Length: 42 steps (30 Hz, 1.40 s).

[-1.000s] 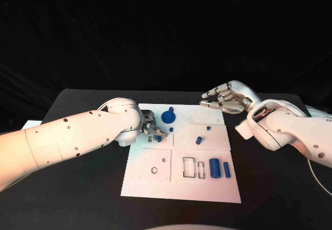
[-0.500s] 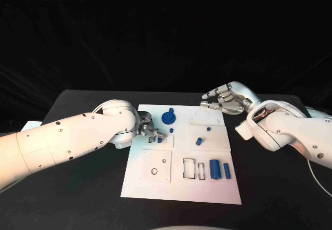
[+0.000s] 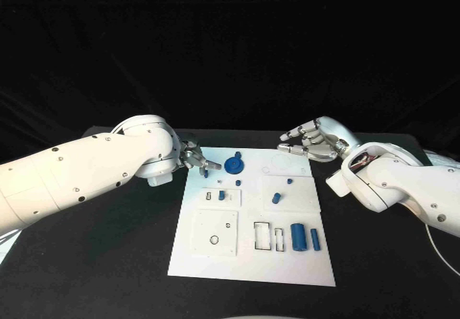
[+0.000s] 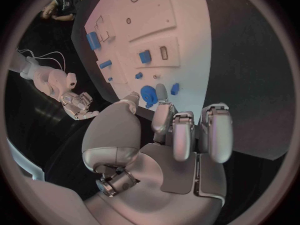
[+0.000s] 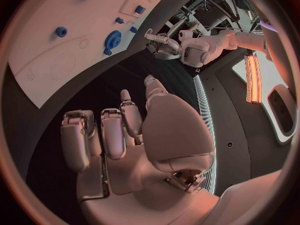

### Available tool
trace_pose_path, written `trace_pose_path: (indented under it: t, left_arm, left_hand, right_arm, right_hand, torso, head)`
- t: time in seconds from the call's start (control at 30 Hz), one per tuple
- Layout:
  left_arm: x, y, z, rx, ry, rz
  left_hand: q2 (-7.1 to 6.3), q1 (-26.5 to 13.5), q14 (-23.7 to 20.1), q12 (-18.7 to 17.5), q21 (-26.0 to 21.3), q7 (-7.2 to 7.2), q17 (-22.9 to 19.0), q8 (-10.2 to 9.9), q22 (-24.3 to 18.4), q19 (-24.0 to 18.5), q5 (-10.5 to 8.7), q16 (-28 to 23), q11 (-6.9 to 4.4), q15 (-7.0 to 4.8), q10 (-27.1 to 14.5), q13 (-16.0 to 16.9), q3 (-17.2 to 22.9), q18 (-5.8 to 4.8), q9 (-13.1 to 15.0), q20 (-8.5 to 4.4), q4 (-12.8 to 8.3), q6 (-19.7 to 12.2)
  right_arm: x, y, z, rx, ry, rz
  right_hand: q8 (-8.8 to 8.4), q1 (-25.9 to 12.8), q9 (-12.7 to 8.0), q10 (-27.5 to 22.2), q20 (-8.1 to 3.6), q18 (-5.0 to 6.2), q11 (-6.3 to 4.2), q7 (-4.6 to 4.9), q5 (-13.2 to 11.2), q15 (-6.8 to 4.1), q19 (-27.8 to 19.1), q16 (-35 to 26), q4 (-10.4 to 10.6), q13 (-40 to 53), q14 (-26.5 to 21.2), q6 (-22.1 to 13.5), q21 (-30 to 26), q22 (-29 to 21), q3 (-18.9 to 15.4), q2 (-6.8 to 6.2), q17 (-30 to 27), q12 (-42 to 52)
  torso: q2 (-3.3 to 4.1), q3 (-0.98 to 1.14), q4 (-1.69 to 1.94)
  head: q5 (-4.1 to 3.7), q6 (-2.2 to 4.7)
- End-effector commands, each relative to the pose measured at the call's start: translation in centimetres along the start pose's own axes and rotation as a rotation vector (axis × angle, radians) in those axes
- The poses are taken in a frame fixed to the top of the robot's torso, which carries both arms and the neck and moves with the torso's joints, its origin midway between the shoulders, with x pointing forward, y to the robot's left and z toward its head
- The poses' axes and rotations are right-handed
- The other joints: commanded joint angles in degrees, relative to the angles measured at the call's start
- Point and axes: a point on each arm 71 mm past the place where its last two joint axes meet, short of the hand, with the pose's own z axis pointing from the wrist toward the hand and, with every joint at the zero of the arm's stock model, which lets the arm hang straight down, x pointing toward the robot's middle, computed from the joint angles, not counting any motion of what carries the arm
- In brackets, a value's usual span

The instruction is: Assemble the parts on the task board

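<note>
A: Where is the board?

B: The white board (image 3: 251, 259) lies flat in the middle of the black table (image 3: 96, 266), long side running away from the robot.

A: And the parts?

B: A blue gear (image 3: 234, 163) sits near the board's far left corner. A small peg (image 3: 290, 179) and a slanted piece (image 3: 276, 197) are right of centre. A short block (image 3: 223, 195) stands in the small oblong plate on the left, beside a slot. Two cylinders (image 3: 306, 235) lie side by side near the right edge, next to two rectangular cut-outs.

A: The left hand?

B: The left hand (image 3: 193, 160) hovers at the board's far left edge, just beside the gear. In the wrist view its fingers (image 4: 185, 135) are curled in loosely; a small blue bit shows near the fingertips, but I cannot tell whether it is pinched or lies on the board beyond.

A: The right hand?

B: The right hand (image 3: 314, 140) hangs over the far right corner, off the parts. Its fingers (image 5: 106, 135) are bent and apart, grasping nothing.
</note>
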Motion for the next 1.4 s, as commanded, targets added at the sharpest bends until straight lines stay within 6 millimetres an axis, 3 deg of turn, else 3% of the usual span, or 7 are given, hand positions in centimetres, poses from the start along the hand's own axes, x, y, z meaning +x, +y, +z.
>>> trace_pose_path:
  t: [0.03,0.3,0.63,1.4]
  left_arm:
    - [-0.6,1.3,0.5,-0.083,0.077,0.014]
    - [-2.1,1.6,2.5,-0.105,0.07,-0.008]
    - [-2.0,1.4,4.7,-0.13,0.092,0.037]
    - [-1.3,0.5,5.1,-0.105,0.12,0.041]
  left_hand:
    - [0.73,2.5,5.9,-0.7,-0.6,0.38,15.1,-0.9,8.4,1.7,0.55,0.2,0.22,0.36,-0.7,-0.6,-1.0,0.07,-0.6,0.31,-0.2,-1.1]
    - [1.85,7.3,5.9,-1.4,-0.8,2.6,15.1,-6.4,8.4,1.7,0.79,0.2,2.01,1.83,-1.6,-1.4,-2.8,0.09,-5.3,1.6,-0.1,-4.4]
    - [2.62,8.0,5.9,-0.7,-0.4,2.09,15.1,-5.8,9.0,2.1,0.79,0.2,1.75,1.74,-1.2,-0.8,-4.2,-0.04,-5.9,1.73,0.1,-1.9]
    - [3.47,7.9,5.9,0.2,0.1,1.58,15.1,-4.7,9.7,2.5,0.82,0.2,1.32,1.41,-0.7,-0.1,-5.7,-0.21,-5.1,1.47,0.0,-1.0]
  right_arm:
    - [0.2,0.1,-0.1,-0.008,0.017,-0.002]
    - [0.3,0.2,0.0,-0.014,0.015,-0.004]
    - [0.4,0.3,0.0,-0.017,0.018,-0.003]
    - [0.6,0.4,0.2,-0.019,0.022,-0.002]
  right_hand:
    - [0.05,0.4,0.1,-0.4,0.04,0.89,-0.06,-0.07,-0.2,-0.01,1.0,-0.2,0.0,3.0,3.6,0.3,-0.2,8.9,-0.3,0.32,5.0,-0.3]
    - [0.05,0.5,0.1,-0.4,0.04,0.89,-0.06,-0.07,-0.2,-0.01,1.0,-0.2,0.0,3.0,3.6,0.3,-0.2,8.9,-0.4,0.38,5.0,-0.3]
    - [0.05,0.5,0.1,-0.4,0.04,0.89,-0.06,-0.07,-0.2,-0.01,1.0,-0.2,0.0,3.0,3.6,0.3,-0.2,8.9,-0.4,0.38,5.0,-0.3]
    - [0.05,0.6,0.1,-0.4,0.04,0.9,-0.07,-0.08,-0.2,-0.02,1.0,-0.3,-0.1,3.0,3.6,0.3,-0.2,8.9,-0.4,0.49,5.0,-0.4]
  torso:
    - [0.01,0.04,0.0]
    - [0.12,-0.04,-0.06]
    - [0.52,-0.15,-0.39]
    - [0.49,-0.13,-0.4]
  head:
    - [0.0,0.2]
    - [0.3,0.5]
    - [0.51,0.75]
    - [0.61,0.56]
